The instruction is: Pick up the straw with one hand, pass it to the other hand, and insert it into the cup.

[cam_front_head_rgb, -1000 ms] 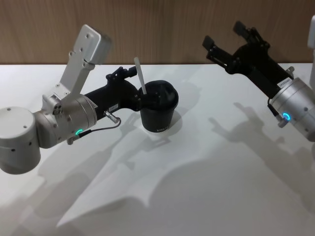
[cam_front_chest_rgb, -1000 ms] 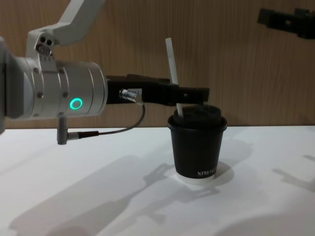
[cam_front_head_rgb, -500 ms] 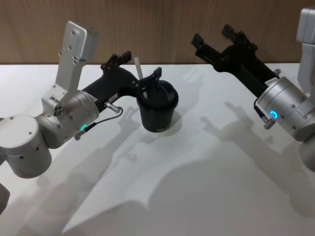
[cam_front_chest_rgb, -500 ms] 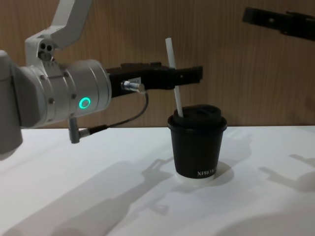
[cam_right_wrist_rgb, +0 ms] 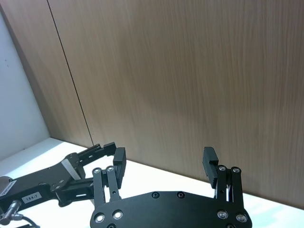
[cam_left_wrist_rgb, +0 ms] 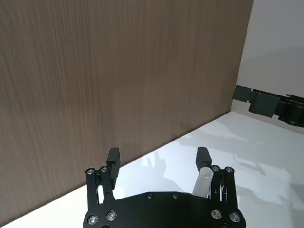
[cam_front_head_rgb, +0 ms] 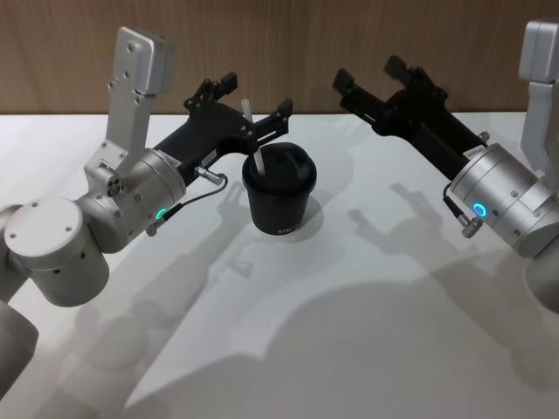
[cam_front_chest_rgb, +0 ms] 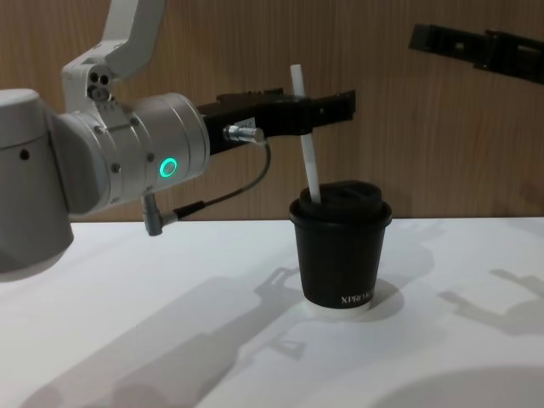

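Straw (cam_front_chest_rgb: 306, 144) stands tilted in the black cup's (cam_front_chest_rgb: 340, 251) lid; left gripper (cam_front_head_rgb: 253, 109), fingers spread wide around it, should back straight off without brushing it. Right gripper (cam_front_head_rgb: 371, 74) hovers open, far right.

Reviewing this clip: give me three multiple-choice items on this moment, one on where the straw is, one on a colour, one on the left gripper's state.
1. Where is the straw?
A. Flat on the table
B. Standing in the cup's lid
C. In the right gripper

2. What colour is the cup?
A. Black
B. Red
C. White

3. The left gripper is:
A. Shut on the straw
B. Open around the straw
C. Down on the table

Answers: 1 B, its lower end enters the lid; 2 A, black body and lid; 3 B, its fingers are spread wide.
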